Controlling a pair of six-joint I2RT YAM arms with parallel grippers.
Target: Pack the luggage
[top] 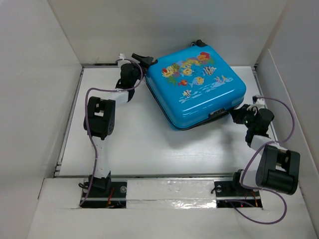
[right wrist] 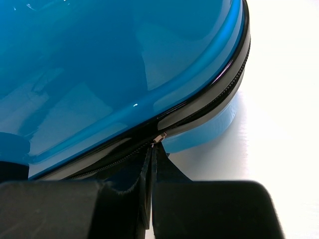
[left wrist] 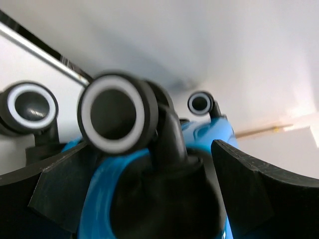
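The luggage (top: 197, 84), a bright-blue hard-shell case printed with fish and coral, lies flat with its printed side up at the back middle of the white table. My left gripper (top: 142, 60) is at its far left corner. In the left wrist view this gripper (left wrist: 144, 159) is open, its fingers on either side of a black wheel housing, below a white-rimmed wheel (left wrist: 113, 112). My right gripper (top: 234, 113) is at the near right corner. There it (right wrist: 153, 149) is shut on the small silver zipper pull (right wrist: 159, 137), against the black zipper trim under the blue shell (right wrist: 99, 64).
White walls (top: 45, 74) enclose the table on the left, back and right. A metal strip (left wrist: 45, 52) runs along the foot of the back wall. Two more wheels (left wrist: 30, 107) (left wrist: 200, 103) show beside the left gripper. Purple cables (top: 92, 144) trail along both arms.
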